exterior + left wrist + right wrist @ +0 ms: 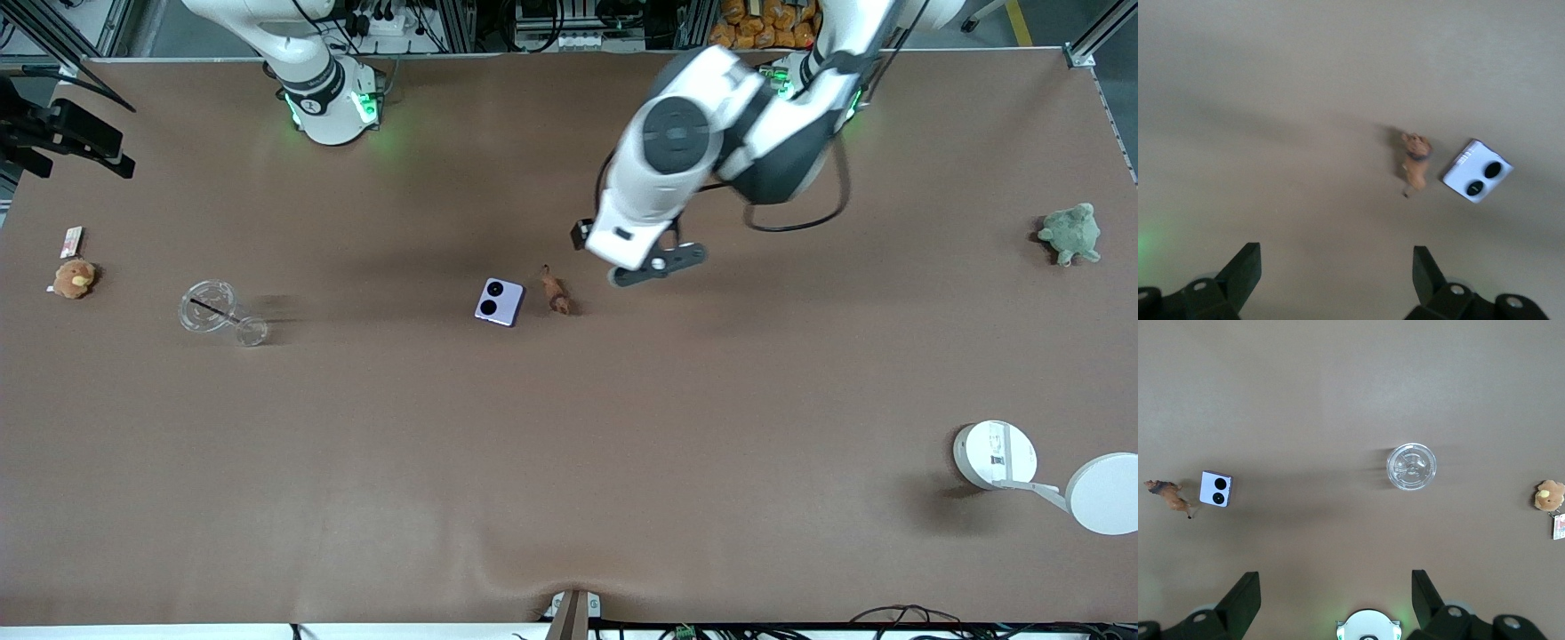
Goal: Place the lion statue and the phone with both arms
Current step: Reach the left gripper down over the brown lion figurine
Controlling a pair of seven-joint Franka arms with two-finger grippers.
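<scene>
The brown bench [569,462] carries the phone [499,301] mid-bench, with the lion statue [556,292] just beside it toward the left arm's end. Only the front view shows the left arm stretched out, its left end effector [653,267] released over bare bench near the statue. The right end effector [1336,600], seen in its wrist view and the front view, hangs released above its own base.

Left arm: enters from the upper right of the front view, reaching down toward frame centre, wrist bent downward. Left tool [658,264]: in the air at upper centre, fingers [1245,270] spread wide, nothing between them.

Right arm: waits at its base, upper left. Right tool [1335,600]: fingers parted wide, empty.
</scene>
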